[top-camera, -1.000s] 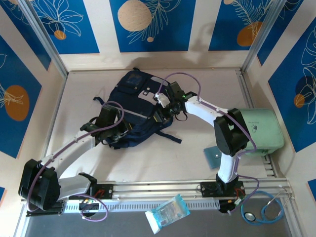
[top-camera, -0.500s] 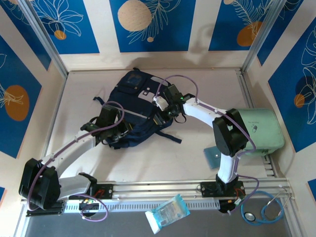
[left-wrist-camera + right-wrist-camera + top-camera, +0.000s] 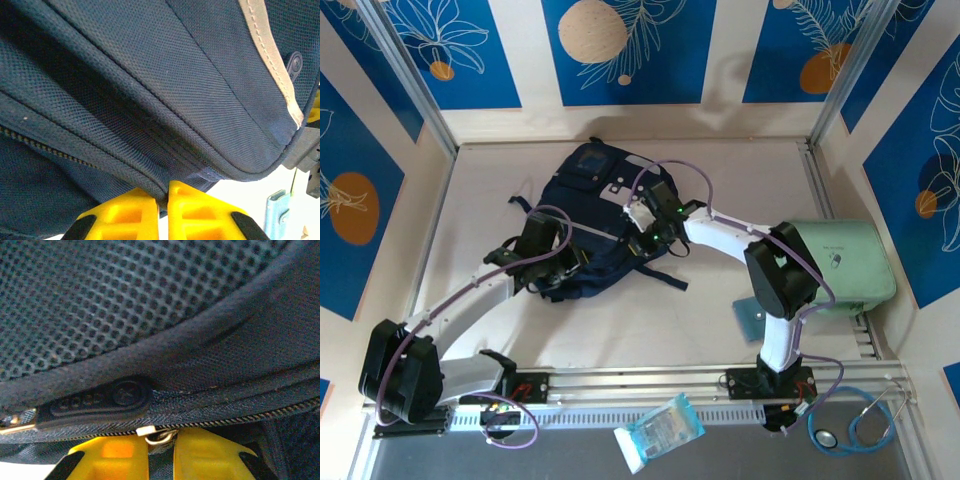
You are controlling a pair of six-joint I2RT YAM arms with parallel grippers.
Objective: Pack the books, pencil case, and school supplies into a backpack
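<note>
Top view: the backpack [image 3: 590,215] lies flat mid-table, dark navy with grey-white patches and a pale stripe. The left gripper [image 3: 553,282] is at its near-left edge, the right gripper [image 3: 642,240] at its right side.
Left wrist view: jaws nipped tight on a navy seam fold.
Right wrist view: jaws narrow, closed on the zip's metal ring [image 3: 159,438], with dark mesh above.
Backpack contents: hidden.
Teal pad [image 3: 750,320]: on the table beside the right arm.

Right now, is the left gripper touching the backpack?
Touching. The left wrist view shows the left gripper shut, its yellow fingers pinching a seam fold of the backpack.
</note>
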